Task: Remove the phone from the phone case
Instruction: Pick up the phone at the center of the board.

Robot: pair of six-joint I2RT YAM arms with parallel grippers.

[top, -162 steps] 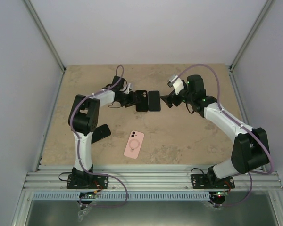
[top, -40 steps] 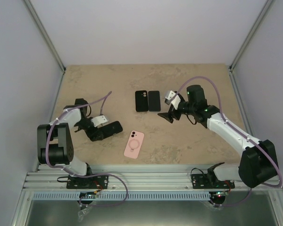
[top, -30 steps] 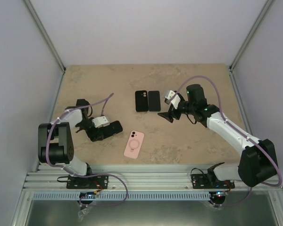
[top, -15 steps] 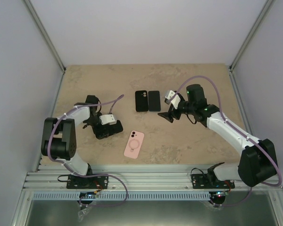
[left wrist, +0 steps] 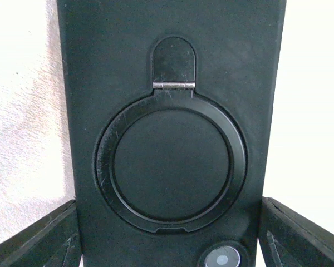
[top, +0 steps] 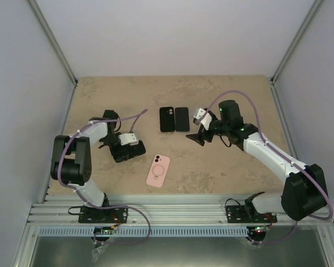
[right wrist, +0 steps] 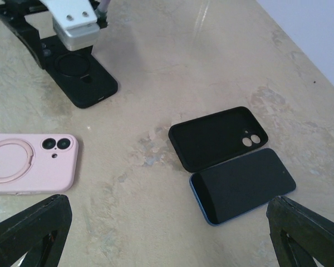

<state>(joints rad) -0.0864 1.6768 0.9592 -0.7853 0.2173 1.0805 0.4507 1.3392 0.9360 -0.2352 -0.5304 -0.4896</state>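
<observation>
Left wrist view: what have you got?

- I've got the black cased phone (left wrist: 172,67) filling it, back up, with its flat ring (left wrist: 171,161) folded down. My left gripper (top: 121,149) is over it with the jaws spread wide, one finger (left wrist: 44,239) at each long edge. I cannot tell whether they press it or only flank it.

Where does it lie?

- Flat on the table (top: 234,172), left of centre, near the pink cased phone (top: 158,170) but apart from it.

And your right side?

- My right gripper (top: 193,137) is fully open with nothing in it, near the bare phone (top: 181,119), which lies right beside an empty black case (top: 167,119).
</observation>
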